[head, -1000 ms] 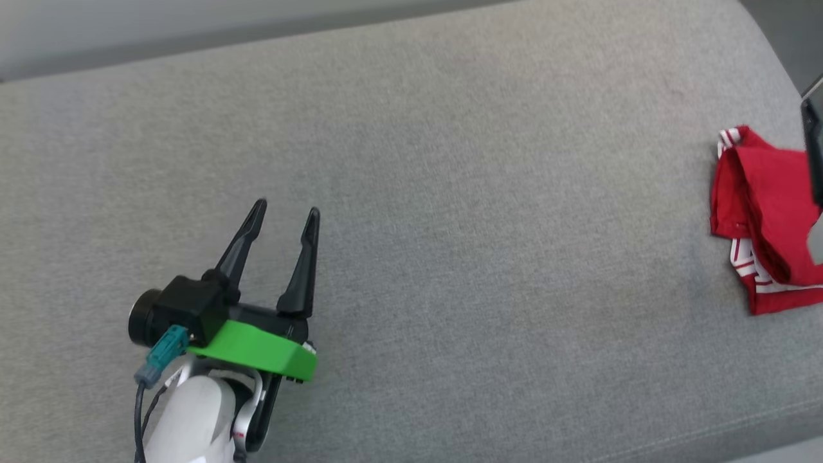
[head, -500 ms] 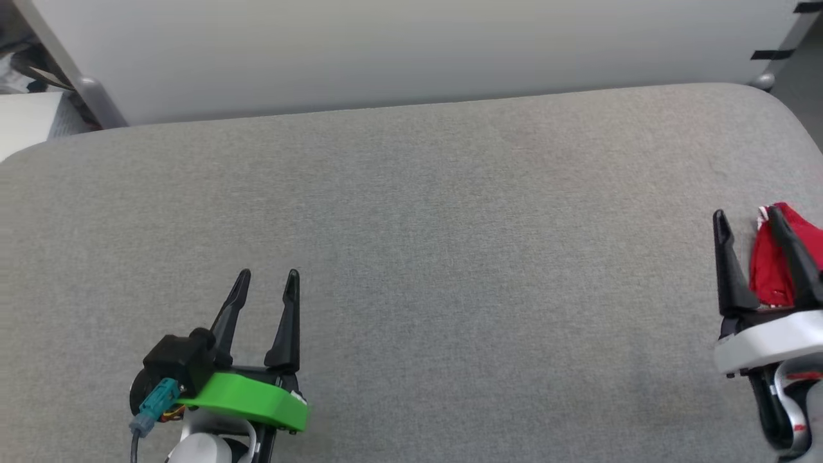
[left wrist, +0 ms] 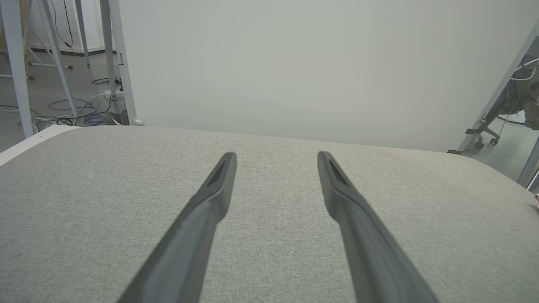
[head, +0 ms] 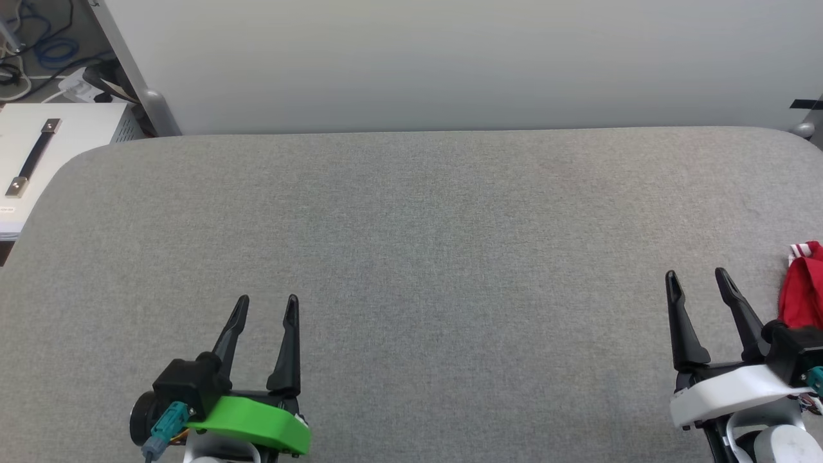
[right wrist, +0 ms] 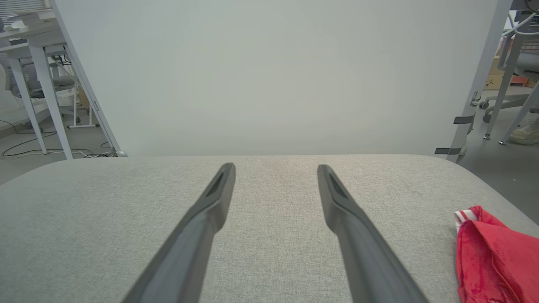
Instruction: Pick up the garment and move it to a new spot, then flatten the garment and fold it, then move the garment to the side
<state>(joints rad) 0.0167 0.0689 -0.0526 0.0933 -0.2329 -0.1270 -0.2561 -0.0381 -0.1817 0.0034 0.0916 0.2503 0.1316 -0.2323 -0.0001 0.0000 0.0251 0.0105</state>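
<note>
The garment [head: 801, 301] beside your right pincer [head: 696, 274]
It lies folded just right of those wide-open, empty jaws; your left pincer [head: 267, 298] gapes empty too.

Red garment [right wrist: 492, 261], its trim seemingly striped red and white, against a grey surface [head: 411, 225].

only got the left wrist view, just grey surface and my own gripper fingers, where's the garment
observer: head view has the garment lying folded near the right edge of the grey surface.
operator: right gripper holding it
observer: no, the right gripper is open and empty, and the garment lies just to its right, apart from its fingers.
operator: any markings showing
observer: the right wrist view shows red-white striped trim at its far corner; no lettering is visible.
</note>
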